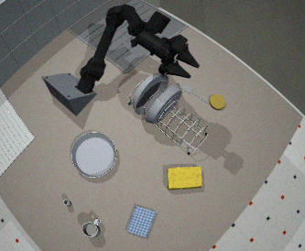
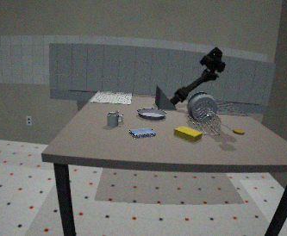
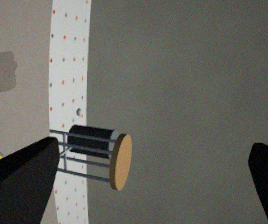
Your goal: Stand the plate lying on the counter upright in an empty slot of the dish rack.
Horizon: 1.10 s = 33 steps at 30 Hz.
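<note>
A grey plate (image 1: 93, 154) lies flat on the counter at the left; it also shows in the exterior view (image 2: 152, 113). The wire dish rack (image 1: 173, 116) stands in the middle, with two plates (image 1: 157, 95) upright in its slots near the arm and empty slots toward the far end. The rack shows in the exterior view (image 2: 204, 113) too. My gripper (image 1: 184, 64) is open and empty, held high above the rack's plate end, far from the lying plate. In the wrist view the fingers frame a stool with a round tan seat, off the counter.
A yellow sponge (image 1: 184, 177), a blue checked cloth (image 1: 141, 221), a metal mug (image 1: 91, 227) and a small cap (image 1: 66, 201) lie at the front. A yellow disc (image 1: 217, 102) lies right of the rack. The arm's base (image 1: 70, 92) stands at the back left.
</note>
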### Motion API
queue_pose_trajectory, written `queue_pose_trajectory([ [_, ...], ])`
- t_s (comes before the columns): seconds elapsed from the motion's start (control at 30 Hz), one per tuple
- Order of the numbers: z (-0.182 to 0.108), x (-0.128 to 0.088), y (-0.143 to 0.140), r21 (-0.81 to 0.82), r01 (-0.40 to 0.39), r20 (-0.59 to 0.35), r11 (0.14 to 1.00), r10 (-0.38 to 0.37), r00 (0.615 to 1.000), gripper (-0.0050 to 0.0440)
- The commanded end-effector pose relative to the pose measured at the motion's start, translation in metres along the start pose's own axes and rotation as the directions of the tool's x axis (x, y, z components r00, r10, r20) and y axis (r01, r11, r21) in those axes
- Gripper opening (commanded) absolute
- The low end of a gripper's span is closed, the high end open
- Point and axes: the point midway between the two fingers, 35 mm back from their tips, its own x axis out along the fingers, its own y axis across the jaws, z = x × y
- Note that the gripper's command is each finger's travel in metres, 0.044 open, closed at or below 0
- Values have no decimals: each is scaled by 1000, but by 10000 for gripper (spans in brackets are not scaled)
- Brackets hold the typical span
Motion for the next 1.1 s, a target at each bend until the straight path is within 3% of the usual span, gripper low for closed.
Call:
queue_pose_trajectory([
  [0.0,0,0,0,0,0,0,1000,0,1000,400],
  [0.53,0,0,0,0,0,0,1000,0,1000,400],
  [0.6,0,0,0,0,0,0,1000,0,1000,440],
  [0.83,0,0,0,0,0,0,1000,0,1000,440],
  [1.07,-35,1,2,131,-9,-82,991,20,996,440],
])
